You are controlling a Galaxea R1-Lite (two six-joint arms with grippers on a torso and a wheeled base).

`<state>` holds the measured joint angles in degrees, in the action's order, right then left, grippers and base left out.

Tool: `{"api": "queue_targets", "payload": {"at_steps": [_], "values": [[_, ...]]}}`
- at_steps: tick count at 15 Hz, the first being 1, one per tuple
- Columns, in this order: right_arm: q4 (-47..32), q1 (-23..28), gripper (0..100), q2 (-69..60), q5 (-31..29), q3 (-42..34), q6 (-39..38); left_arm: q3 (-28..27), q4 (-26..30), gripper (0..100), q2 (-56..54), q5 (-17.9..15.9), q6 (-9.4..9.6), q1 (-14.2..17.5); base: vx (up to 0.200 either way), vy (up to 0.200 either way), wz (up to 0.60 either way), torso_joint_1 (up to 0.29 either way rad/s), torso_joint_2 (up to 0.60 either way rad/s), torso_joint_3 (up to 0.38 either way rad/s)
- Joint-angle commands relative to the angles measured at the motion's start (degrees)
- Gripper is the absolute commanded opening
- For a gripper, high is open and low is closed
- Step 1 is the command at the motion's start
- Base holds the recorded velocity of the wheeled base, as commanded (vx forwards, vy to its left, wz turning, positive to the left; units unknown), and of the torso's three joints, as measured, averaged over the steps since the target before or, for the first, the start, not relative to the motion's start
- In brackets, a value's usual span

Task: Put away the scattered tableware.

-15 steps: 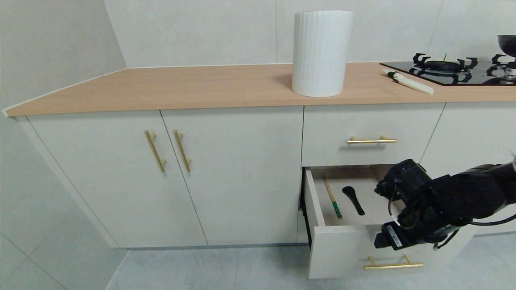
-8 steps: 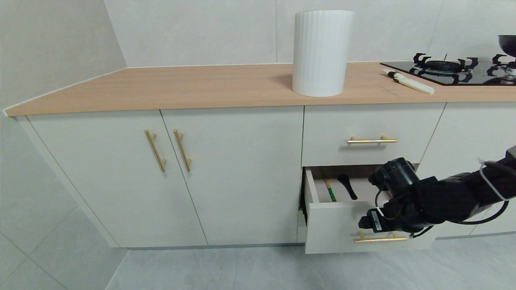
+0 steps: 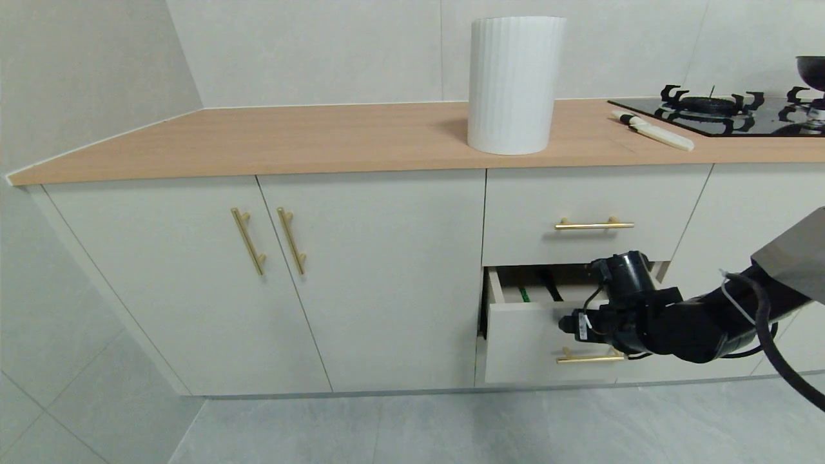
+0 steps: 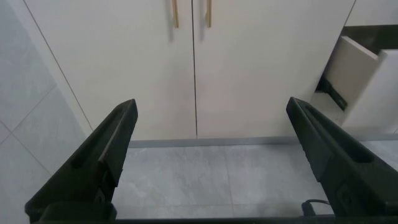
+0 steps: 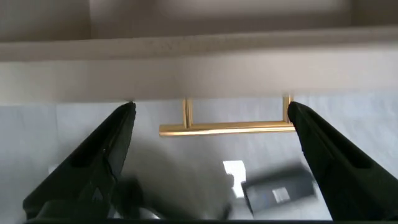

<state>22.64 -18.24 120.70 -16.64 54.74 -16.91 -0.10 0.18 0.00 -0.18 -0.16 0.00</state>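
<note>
Drawer has slid way further in over the last second. It was hanging well out before, and now only a narrow gap is left under the upper drawer. The right arm followed it in toward the cabinet.

That arm comes in low from the right, forearm roughly level. The right gripper is right at the drawer front, just above the gold handle. In the wrist view its jaws are spread wide, with the tips at the front panel on either side of the handle. They aren't pinching anything.

The chopsticks and the black spoon are inside the drawer, barely peeking through the gap.

The left gripper has its jaws spread wide too and holds nothing. It points at the bottom of the cabinet doors and the floor.

Up on the counter there's a white ribbed canister. A pale knife lies just beside the stove.
</note>
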Motion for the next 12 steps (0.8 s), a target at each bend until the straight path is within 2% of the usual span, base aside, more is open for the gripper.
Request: {"api": "queue_targets", "payload": {"at_steps": [1, 8, 12], "values": [[3.2, 0.5, 100, 3.1, 0.0, -0.8, -0.1, 0.0, 0.0, 100, 0.1, 0.0, -0.02, 0.0, 0.0, 0.0, 0.0, 0.0, 0.0, 0.0], [28.2, 2.2, 100, 12.6, -2.6, -1.2, -0.8, 0.0, 0.0, 100, 0.0, 0.0, -0.02, 0.0, 0.0, 0.0, 0.0, 0.0, 0.0, 0.0], [30.1, 2.6, 100, 15.0, -2.8, 0.9, -1.2, 0.0, 0.0, 100, 0.0, 0.0, -0.02, 0.0, 0.0, 0.0, 0.0, 0.0, 0.0, 0.0]]}}
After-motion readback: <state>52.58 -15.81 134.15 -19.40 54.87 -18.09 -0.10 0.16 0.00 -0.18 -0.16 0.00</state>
